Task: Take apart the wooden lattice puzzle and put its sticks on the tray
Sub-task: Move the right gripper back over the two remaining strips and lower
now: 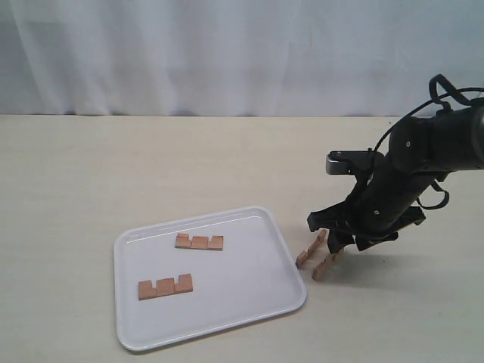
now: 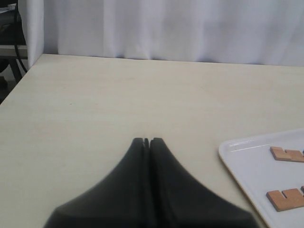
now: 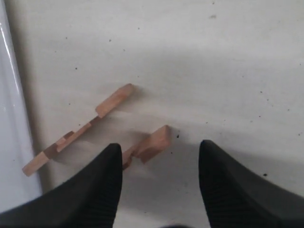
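Note:
No crossed grid shows; the wooden lattice puzzle is apart into single notched sticks. Two sticks [image 1: 200, 242] [image 1: 165, 287] lie flat on the white tray [image 1: 227, 318]. Two more sticks [image 1: 311, 249] [image 1: 327, 264] lie side by side on the table just right of the tray's rim. My right gripper [image 1: 336, 238] hangs low over them, open and holding nothing. In the right wrist view one stick [image 3: 152, 142] ends between the fingers, partly hidden by one finger [image 3: 102, 185]; the other stick [image 3: 78, 130] lies beside the tray [image 3: 9, 118]. My left gripper [image 2: 148, 140] is shut and empty, out of the exterior view.
The left wrist view shows bare beige table, the tray's corner [image 2: 247, 166] with its two sticks [image 2: 287, 154] [image 2: 285, 198], and a white curtain [image 2: 166, 28] behind. The right arm [image 1: 423, 159] reaches in from the right edge.

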Motion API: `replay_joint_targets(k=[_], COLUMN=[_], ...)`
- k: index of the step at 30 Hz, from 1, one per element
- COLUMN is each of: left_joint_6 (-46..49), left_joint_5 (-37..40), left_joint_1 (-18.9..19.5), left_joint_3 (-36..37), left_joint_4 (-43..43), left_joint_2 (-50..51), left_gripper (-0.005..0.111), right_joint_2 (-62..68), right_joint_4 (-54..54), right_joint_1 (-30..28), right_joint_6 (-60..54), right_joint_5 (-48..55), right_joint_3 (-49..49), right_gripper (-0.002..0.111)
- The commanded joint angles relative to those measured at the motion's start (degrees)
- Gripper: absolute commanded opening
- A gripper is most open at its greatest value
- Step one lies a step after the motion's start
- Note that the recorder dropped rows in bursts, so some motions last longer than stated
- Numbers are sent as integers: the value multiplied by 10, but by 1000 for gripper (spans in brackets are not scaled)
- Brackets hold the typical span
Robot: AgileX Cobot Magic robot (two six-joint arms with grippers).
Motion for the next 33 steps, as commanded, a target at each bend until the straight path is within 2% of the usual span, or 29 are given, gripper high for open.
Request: replay_joint_targets(k=[1,16,33], left_joint_6=[-1,-1,-1], left_joint_5=[-6,-6,-6], left_joint_1=[-2,-2,-2], left_joint_3=[2,2,2], left_joint_4=[1,1,1], left_joint_2=[0,0,0], left_gripper=[0,0,0], right_joint_2=[6,10,9], right_joint_4=[4,25,25], right_joint_1=[0,0,0], right_joint_6=[2,0,5], right_joint_5=[-33,-60,-14], right_joint_3=[3,8,8], right_gripper=[48,47,45])
